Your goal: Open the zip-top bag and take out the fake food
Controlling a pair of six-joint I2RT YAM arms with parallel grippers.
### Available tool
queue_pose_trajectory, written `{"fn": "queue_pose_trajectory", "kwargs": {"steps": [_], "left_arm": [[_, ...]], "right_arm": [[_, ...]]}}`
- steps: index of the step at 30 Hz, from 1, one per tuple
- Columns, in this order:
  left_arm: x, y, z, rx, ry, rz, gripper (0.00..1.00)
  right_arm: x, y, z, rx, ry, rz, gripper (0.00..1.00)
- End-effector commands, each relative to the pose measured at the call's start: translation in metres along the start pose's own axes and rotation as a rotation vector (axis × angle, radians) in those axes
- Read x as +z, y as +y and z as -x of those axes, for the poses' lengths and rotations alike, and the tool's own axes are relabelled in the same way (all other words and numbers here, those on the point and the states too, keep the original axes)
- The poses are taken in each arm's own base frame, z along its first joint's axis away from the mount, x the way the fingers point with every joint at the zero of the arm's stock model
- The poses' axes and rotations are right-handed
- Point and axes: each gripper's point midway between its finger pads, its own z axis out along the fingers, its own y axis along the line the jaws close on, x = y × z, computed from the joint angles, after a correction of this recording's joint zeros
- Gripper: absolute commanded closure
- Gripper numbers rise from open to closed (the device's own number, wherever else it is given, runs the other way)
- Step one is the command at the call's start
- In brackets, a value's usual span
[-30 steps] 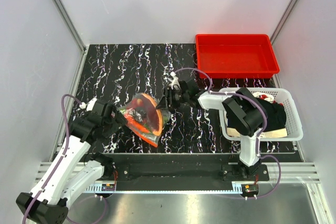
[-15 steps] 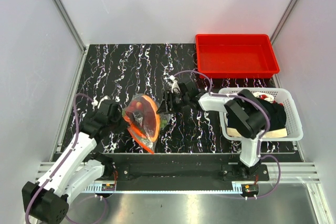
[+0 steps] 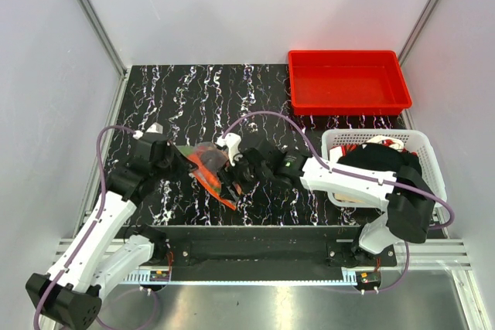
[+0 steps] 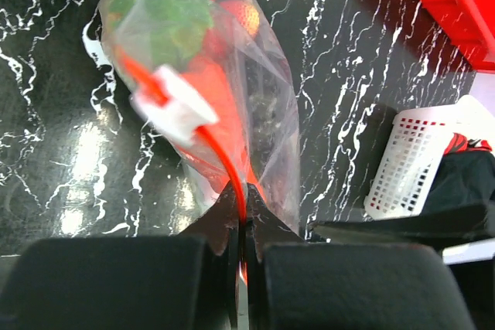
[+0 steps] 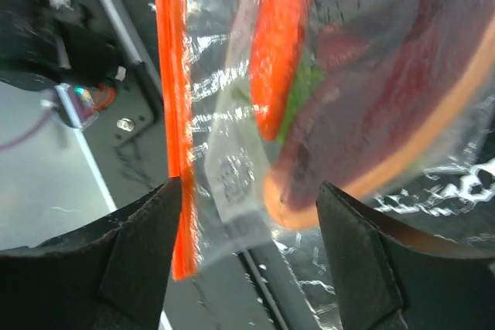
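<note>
A black tabletop veined with white marbling fills the middle of the overhead view. At upper right sits a shallow rectangular red plastic tray. Just below it, at the right edge, stands a white plastic mesh basket with something dark inside and a red-and-white scrap at its far rim. Plain pale walls enclose the scene.

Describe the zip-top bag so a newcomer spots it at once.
On the black marbled table, look just left of centre. The zip-top bag is there, pinched by the left gripper. Unlike the red tray and white basket, it is clear plastic with an orange-red zip strip.
</note>
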Motion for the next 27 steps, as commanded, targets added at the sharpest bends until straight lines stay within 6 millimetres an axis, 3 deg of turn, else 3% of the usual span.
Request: {"fn": "queue_pose_trajectory", "kwargs": {"steps": [1,6,17,23,27], "left_arm": [[-0.009,-0.024,0.012,-0.005,-0.013,-0.059,1.0],[-0.009,-0.022,0.012,-0.001,-0.018,-0.048,1.0],[-0.009,-0.017,0.012,0.0,-0.021,-0.031,1.0],[-0.01,-0.017,0.013,-0.001,-0.025,-0.029,1.0],[-0.011,-0.017,0.014,0.0,-0.034,-0.025,1.0]], "right_arm": [[-0.019,-0.008,0.009,-0.129,-0.012,-0.136,0.26],[-0.028,-0.009,0.005,-0.166,0.003,-0.189,0.3],[-0.043,0.025,0.029,-0.24,-0.069,-0.175,0.31],[-0.028,0.036,0.022,-0.247,-0.022,-0.107,0.39],[-0.017,0.04,0.019,-0.25,-0.004,-0.087,0.39]]}}
